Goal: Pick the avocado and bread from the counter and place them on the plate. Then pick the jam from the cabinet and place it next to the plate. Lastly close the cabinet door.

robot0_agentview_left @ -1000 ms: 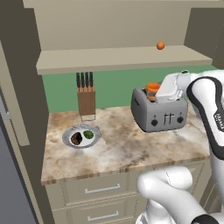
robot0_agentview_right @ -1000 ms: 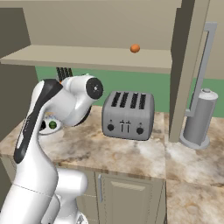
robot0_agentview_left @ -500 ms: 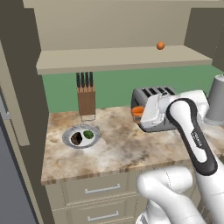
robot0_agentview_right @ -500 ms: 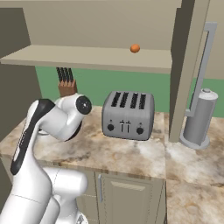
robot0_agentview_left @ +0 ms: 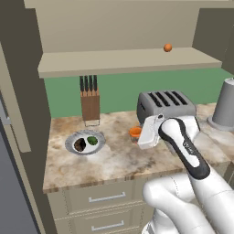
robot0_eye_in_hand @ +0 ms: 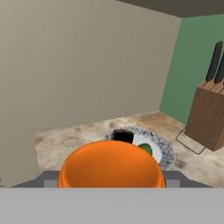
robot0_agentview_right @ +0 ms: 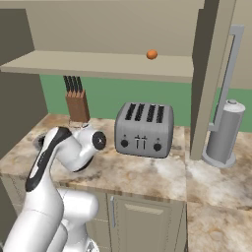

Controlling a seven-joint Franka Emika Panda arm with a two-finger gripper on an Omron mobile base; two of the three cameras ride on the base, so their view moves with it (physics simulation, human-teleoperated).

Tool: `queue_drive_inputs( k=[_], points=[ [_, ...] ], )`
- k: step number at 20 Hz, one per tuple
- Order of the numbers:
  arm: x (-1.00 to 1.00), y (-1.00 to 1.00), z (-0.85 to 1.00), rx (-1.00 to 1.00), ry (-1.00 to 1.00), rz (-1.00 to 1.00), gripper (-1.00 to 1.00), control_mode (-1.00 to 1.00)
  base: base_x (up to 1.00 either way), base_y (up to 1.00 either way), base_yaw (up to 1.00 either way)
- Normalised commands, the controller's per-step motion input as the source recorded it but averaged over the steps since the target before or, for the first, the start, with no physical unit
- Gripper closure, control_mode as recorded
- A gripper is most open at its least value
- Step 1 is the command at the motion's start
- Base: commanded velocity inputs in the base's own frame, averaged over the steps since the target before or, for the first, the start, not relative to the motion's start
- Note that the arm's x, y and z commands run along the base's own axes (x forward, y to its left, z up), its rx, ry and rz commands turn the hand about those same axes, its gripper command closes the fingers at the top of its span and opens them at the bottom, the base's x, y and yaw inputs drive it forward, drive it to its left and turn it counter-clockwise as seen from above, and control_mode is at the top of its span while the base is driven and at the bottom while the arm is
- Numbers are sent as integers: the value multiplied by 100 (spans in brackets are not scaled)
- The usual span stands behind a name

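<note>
The white arm has swung down from in front of the toaster to a low position over the marbled beige-and-brown stone counter point(robot0_agentview_left: 114, 160), carrying the small orange cup-shaped jam jar point(robot0_agentview_left: 135, 133) leftwards. The two-finger gripper point(robot0_agentview_left: 138, 135) is clenched on the jar, which sits between the silver four-slot toaster point(robot0_agentview_left: 165, 106) and the round grey-white fluted plate point(robot0_agentview_left: 73, 139). In the hand view the jar point(robot0_eye_in_hand: 111, 165) looms in the foreground with the plate point(robot0_eye_in_hand: 164, 151) just beyond. The plate already bears the dark-brown lumpy bread point(robot0_agentview_left: 80, 145) and the dark-green round avocado point(robot0_agentview_left: 92, 140). Judged stage: jam in transit, to be set down beside the plate; the beige wall cabinet point(robot0_agentview_left: 128, 61) remains open, a small orange ball point(robot0_agentview_left: 167, 47) on its shelf.
</note>
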Motion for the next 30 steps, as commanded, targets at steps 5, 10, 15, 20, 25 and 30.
queue_drive_inputs(
  k=[5,10,15,20,25,30],
  points=[
    [78,1,-60,0,1,10,100,-100,0,0,0],
    [73,1,-32,2,1,8,100,-100,0,0,0],
    [49,2,-28,1,3,7,100,-100,0,0,0],
    [17,10,-20,0,0,5,100,-100,0,0,0],
    [0,25,-10,0,0,1,100,-100,0,0,0],
    [0,27,-4,0,0,0,100,-100,0,0,0]
  ],
)
